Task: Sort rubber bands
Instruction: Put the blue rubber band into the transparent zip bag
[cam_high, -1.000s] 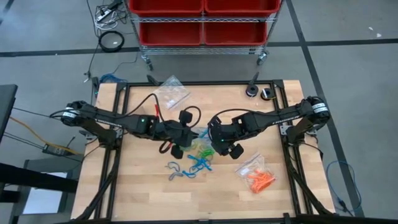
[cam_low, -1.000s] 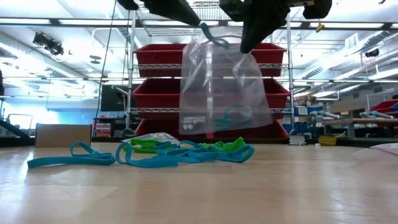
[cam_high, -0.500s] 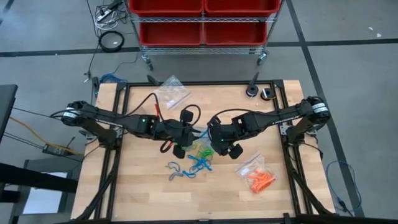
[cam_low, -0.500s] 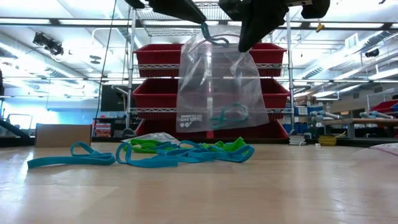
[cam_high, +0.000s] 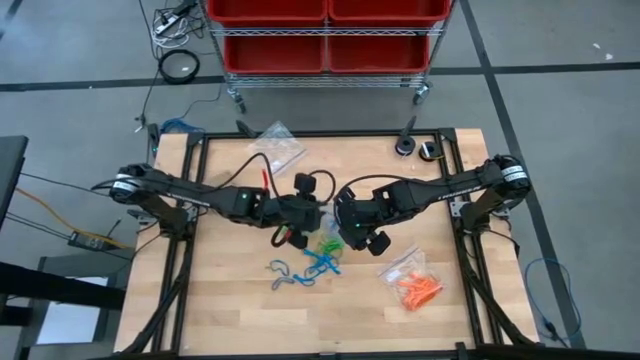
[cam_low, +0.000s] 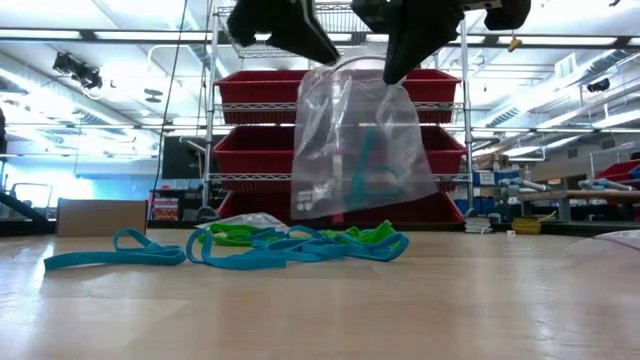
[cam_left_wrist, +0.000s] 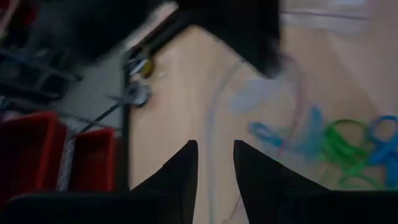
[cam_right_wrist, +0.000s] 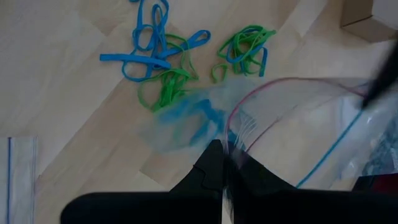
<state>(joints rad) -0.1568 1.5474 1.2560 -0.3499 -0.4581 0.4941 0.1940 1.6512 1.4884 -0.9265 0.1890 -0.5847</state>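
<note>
Above the middle of the wooden table (cam_high: 220, 300), the right gripper (cam_right_wrist: 225, 163) is clamped tight on the rim of a clear plastic bag (cam_low: 362, 145), which hangs open-mouthed with blue rubber bands (cam_low: 362, 165) inside it. The left gripper (cam_left_wrist: 214, 163) hovers at the bag's mouth, at about nine o'clock from the right one, its fingers parted with nothing seen between them. Loose blue and green rubber bands (cam_high: 322, 256) lie tangled on the table just below, at six o'clock from the grippers (orange ones (cam_high: 418, 290) sit in another bag toward four o'clock). The risk, by the look of it: the thin rim could slip from the pinch or the mouth sag shut, and a band dropped off-centre would fall outside.
</note>
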